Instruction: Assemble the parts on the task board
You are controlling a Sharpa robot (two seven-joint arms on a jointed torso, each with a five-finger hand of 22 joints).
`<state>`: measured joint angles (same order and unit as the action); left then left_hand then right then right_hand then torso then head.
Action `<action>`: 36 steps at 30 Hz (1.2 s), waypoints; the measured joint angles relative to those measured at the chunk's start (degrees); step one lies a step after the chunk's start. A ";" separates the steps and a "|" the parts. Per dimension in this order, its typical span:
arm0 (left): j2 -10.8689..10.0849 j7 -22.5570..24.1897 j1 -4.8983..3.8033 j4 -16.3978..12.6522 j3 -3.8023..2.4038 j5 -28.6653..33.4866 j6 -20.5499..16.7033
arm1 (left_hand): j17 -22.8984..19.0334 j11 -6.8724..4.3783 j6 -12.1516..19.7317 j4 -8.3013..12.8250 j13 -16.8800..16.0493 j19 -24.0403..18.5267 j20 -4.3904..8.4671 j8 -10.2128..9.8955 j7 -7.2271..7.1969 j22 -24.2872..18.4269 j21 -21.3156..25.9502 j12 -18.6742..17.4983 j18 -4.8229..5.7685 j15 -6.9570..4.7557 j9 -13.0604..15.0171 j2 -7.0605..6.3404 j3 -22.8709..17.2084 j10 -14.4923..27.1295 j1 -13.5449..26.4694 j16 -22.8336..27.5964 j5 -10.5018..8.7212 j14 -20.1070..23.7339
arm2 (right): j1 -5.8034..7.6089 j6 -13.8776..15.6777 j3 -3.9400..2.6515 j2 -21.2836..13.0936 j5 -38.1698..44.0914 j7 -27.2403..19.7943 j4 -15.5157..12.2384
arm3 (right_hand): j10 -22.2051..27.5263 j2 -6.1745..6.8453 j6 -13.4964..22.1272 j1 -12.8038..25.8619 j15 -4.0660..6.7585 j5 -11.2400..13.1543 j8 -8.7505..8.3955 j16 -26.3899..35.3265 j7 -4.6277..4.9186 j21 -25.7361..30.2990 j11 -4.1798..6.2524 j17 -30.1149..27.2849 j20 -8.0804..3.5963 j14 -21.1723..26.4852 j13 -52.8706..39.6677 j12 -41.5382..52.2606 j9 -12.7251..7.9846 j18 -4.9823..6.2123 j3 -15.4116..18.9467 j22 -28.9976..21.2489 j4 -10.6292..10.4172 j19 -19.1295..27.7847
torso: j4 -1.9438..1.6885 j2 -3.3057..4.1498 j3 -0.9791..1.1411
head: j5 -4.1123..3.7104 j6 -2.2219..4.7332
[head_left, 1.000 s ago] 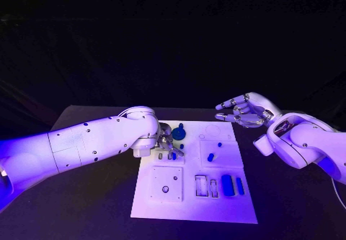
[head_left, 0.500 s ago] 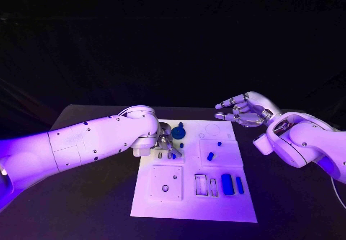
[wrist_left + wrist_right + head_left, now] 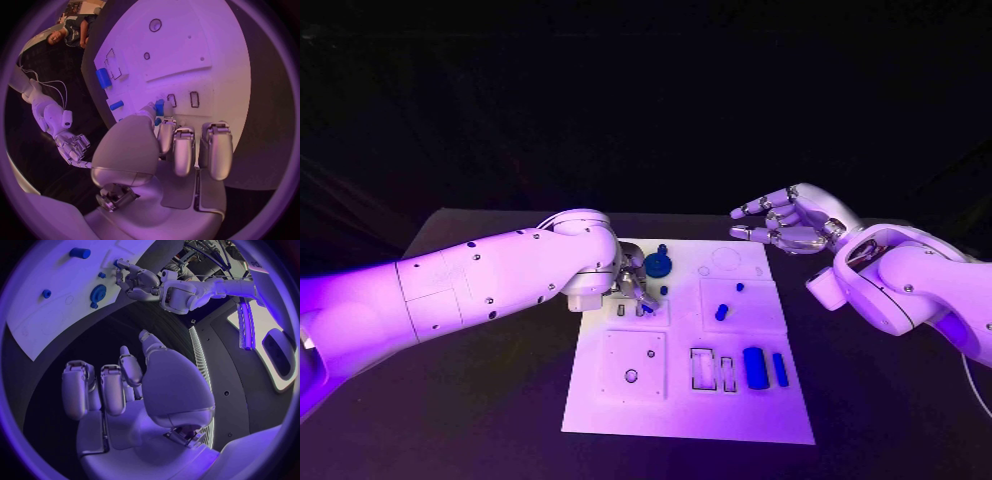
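Note:
The white task board [image 3: 678, 405] lies in the middle of the black table. My left hand [image 3: 633, 285] hangs low over the board's far left part, by two small slots [image 3: 194, 99]. It pinches a small blue part [image 3: 159, 107] between thumb and a finger, with the other fingers curled beside it. A round blue part [image 3: 658, 266] lies just beyond the hand. My right hand [image 3: 785, 224] is raised beyond the board's far right corner, fingers apart and holding nothing.
Other blue parts sit on the board: a short one [image 3: 721, 313] near the middle, a thick cylinder [image 3: 756, 368] and a thin bar [image 3: 780, 371] at the near right. Empty rectangular slots [image 3: 705, 371] lie beside them. A square plate with a hole [image 3: 633, 366] is at the near left.

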<state>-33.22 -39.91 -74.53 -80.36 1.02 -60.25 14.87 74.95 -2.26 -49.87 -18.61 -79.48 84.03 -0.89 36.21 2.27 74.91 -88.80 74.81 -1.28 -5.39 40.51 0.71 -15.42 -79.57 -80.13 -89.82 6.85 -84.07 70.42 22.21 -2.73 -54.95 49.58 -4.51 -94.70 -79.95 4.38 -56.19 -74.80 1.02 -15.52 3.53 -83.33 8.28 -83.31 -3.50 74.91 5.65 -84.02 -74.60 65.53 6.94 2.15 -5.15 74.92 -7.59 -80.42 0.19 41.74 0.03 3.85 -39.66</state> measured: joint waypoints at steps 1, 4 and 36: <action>-0.07 -0.01 0.04 -0.03 0.03 0.10 -0.19 | 0.00 -0.23 -0.13 -1.57 2.71 0.00 0.00 0.22 0.13 0.00 0.00 -0.02 0.01 -0.16 0.50 -1.31 -1.92 -0.17 0.65 0.00 -0.01 -0.01 | 0.00 -0.03 0.02 0.01 0.00 0.01 0.02 | 0.00 0.00 0.00 0.00 0.00 0.00 0.00 0.00 0.00 0.00 0.00 0.00 0.00 0.00 0.00 0.00 0.00 0.00 0.00 0.00 0.00 0.00 | 0.01 0.00 0.00 | 0.00 -0.01; -0.37 -0.03 0.12 -0.25 0.08 0.41 -0.76 | 0.00 -0.39 -0.21 -1.43 6.29 0.00 0.00 0.84 0.20 0.00 0.00 -0.05 0.00 -0.35 0.99 -2.96 -5.67 -0.38 2.31 0.00 -0.04 -0.01 | -0.02 -0.12 0.05 0.03 0.02 0.04 0.07 | 0.00 0.00 0.00 0.00 0.00 0.00 0.00 0.00 0.00 0.00 0.00 0.00 0.00 0.00 0.00 0.00 0.00 0.00 0.00 0.00 0.00 0.00 | 0.01 0.00 -0.01 | 0.00 -0.02; -4.98 -0.10 2.20 -4.73 0.10 1.34 -7.94 | -0.02 0.00 -0.22 1.47 5.87 0.00 -0.01 1.60 0.21 -0.01 0.04 0.60 -0.01 -0.36 2.99 -6.70 -15.03 -1.00 7.88 0.00 -0.49 0.01 | -0.11 -1.06 0.44 0.22 0.78 0.43 0.45 | 0.00 0.00 0.00 0.00 0.00 0.00 0.00 0.00 0.00 -0.01 0.00 0.04 0.00 0.00 0.03 0.00 -0.02 0.00 0.19 -0.02 -0.19 0.00 | -0.26 -0.13 0.24 | 0.58 -0.31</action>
<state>-38.19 -40.01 -72.33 -85.08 1.13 -58.91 6.93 74.93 -2.26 -50.08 -17.14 -73.61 84.03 -0.90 37.80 2.47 74.90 -88.76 75.40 -1.29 -5.75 43.50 -5.98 -30.46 -80.57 -72.26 -89.82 6.36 -84.07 70.32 21.15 -2.29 -54.73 50.36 -4.07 -94.24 -79.95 4.38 -56.19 -74.80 1.02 -15.52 3.53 -83.33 8.28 -83.32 -3.51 74.94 5.65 -84.02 -74.57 65.53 6.92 2.15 -4.96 74.90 -7.78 -80.42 -0.07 41.61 0.27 4.43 -39.97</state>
